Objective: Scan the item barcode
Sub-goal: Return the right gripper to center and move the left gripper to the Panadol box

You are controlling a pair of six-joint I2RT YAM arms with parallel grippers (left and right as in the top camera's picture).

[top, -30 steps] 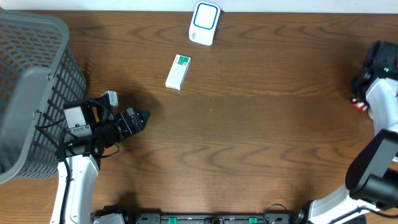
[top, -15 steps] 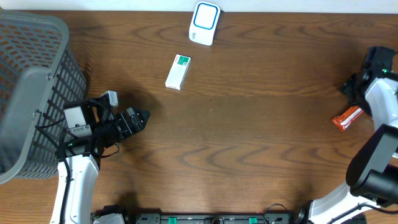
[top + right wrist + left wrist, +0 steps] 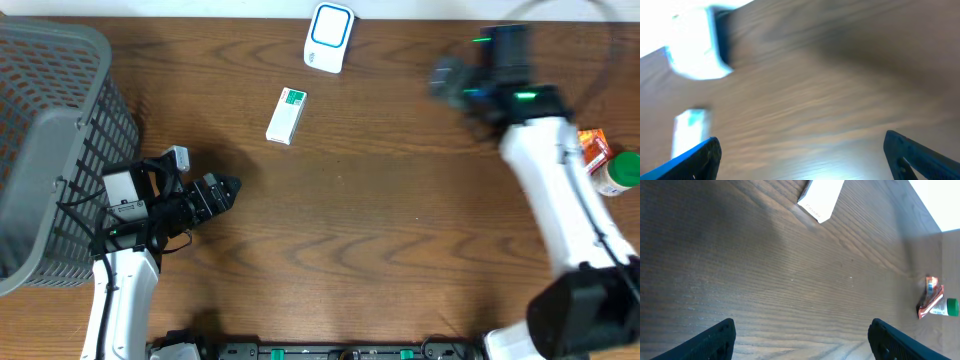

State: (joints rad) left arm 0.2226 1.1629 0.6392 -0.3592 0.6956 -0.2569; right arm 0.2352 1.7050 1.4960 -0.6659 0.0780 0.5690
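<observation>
A white box with a green end (image 3: 287, 115) lies flat at the back middle of the table. Just behind it sits the white and blue scanner (image 3: 329, 37). My left gripper (image 3: 228, 189) hovers open and empty in front and to the left of the box, whose end shows at the top of the left wrist view (image 3: 821, 197). My right gripper (image 3: 447, 78), blurred by motion, is open and empty to the right of the scanner. In the right wrist view the gripper (image 3: 802, 157) faces a blurred scanner (image 3: 695, 45) and box (image 3: 690, 130).
A grey wire basket (image 3: 50, 150) fills the left edge beside my left arm. A red packet (image 3: 593, 150) and a green-capped white bottle (image 3: 615, 172) lie at the right edge, also seen as packet (image 3: 930, 297) and bottle (image 3: 945, 307) in the left wrist view.
My right gripper opened and let go of the red packet at the right edge, then swung left along the back of the table. The left arm has not moved.
</observation>
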